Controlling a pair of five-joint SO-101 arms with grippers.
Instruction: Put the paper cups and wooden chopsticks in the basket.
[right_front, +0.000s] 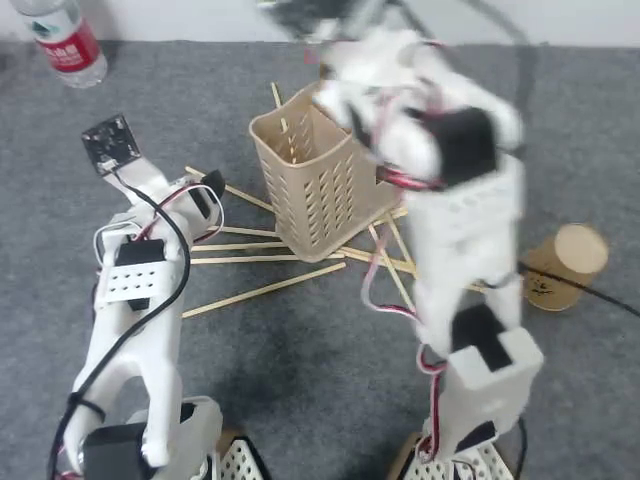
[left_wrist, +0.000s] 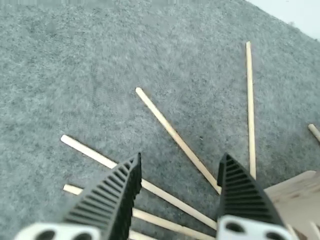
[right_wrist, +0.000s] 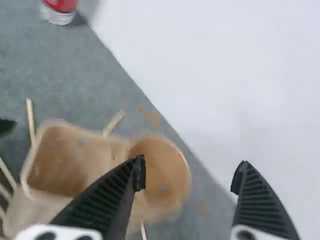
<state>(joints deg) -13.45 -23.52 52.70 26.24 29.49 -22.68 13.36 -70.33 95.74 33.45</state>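
Note:
The beige slotted basket (right_front: 318, 185) stands mid-table, with a chopstick leaning inside it. Wooden chopsticks (right_front: 262, 288) lie fanned on the grey carpet around its base. One paper cup (right_front: 565, 265) stands upside down at the right. My right arm (right_front: 460, 220) rises over the basket. Its gripper (right_wrist: 190, 172) is open and holds nothing, high above the basket (right_wrist: 60, 170) and a blurred brown paper cup (right_wrist: 162, 175) at the basket's far rim; I cannot tell if that cup is inside. My left gripper (left_wrist: 181, 159) is open, low over a chopstick (left_wrist: 175, 137), left of the basket (left_wrist: 300, 195).
A plastic water bottle (right_front: 62, 40) with a red label stands at the back left corner. A white wall (right_wrist: 225, 75) borders the carpet just behind the basket. A black cable (right_front: 590, 290) runs past the upside-down cup. Bare carpet (right_front: 310, 380) spreads between the two arm bases.

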